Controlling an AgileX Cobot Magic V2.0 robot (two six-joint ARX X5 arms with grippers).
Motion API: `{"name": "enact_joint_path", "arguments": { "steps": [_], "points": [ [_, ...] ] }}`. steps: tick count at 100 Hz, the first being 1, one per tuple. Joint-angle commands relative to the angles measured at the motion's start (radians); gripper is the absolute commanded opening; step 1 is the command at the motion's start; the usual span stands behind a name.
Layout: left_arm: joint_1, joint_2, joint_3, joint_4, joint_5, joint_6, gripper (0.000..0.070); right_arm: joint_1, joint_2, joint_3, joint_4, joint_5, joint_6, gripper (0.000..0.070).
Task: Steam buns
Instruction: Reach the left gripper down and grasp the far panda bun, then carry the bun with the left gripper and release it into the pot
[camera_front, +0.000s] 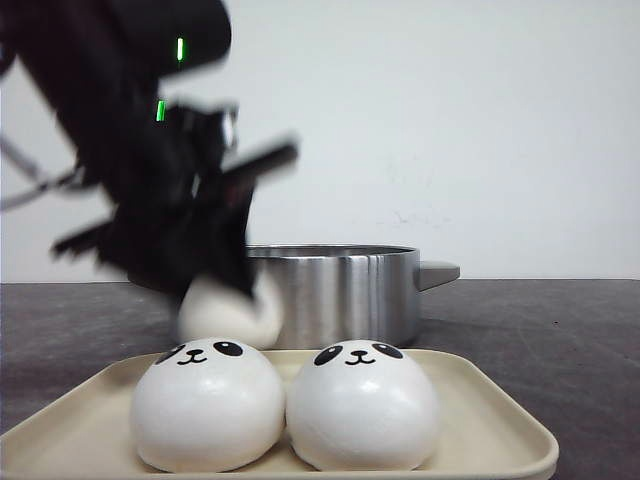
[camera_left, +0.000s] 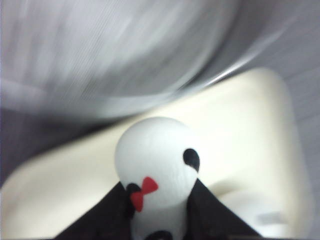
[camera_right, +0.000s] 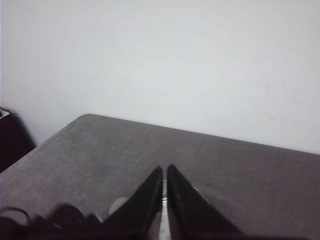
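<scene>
Two white panda-face buns, one on the left (camera_front: 207, 405) and one on the right (camera_front: 362, 405), sit side by side on the cream tray (camera_front: 500, 425). My left gripper (camera_front: 225, 295) is blurred by motion and shut on a third bun (camera_front: 228, 312), held above the tray's far edge, just in front of the steel pot (camera_front: 345, 290). In the left wrist view the held bun (camera_left: 157, 155) has a black eye patch and a red bow and sits between the black fingers of that gripper (camera_left: 160, 190). My right gripper (camera_right: 164, 170) is shut and empty over the table. A fourth bun is not in view.
The pot stands behind the tray, its handle (camera_front: 438, 272) pointing right. The dark grey table (camera_front: 560, 330) extends to a white wall. In the left wrist view the tray (camera_left: 250, 125) and the blurred pot (camera_left: 125, 55) lie beyond the bun.
</scene>
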Motion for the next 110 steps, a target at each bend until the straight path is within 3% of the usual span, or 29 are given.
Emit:
{"name": "enact_joint_path", "arguments": {
  "steps": [1,19,35,64,94,102,110],
  "points": [
    [-0.015,-0.061,0.08,0.028,-0.02,0.009,0.001,0.011,0.008,0.019,0.011,0.004,0.011,0.0006],
    [-0.002,-0.092,0.264,0.045,-0.158,0.108,0.001,0.011,0.008,0.019,0.02,0.004,0.01,0.0006],
    [0.068,-0.003,0.394,0.077,-0.165,0.184,0.001,0.011,0.015,0.019,0.024,0.004,0.01,0.0006],
    [0.171,0.263,0.441,0.082,-0.162,0.179,0.001,0.011,0.035,0.019,0.028,-0.004,0.016,0.0006],
    [0.211,0.477,0.441,0.129,-0.158,0.087,0.0019,0.011,0.048,0.019,0.037,-0.004,0.025,0.0006],
    [0.214,0.505,0.441,0.149,-0.157,0.079,0.0084,0.011,0.048,0.019,0.036,-0.004,0.026,0.0006],
    [0.216,0.519,0.441,0.156,-0.156,0.076,0.0301,0.011,0.048,0.019,0.034,-0.004,0.031,0.0006]
  ]
}}
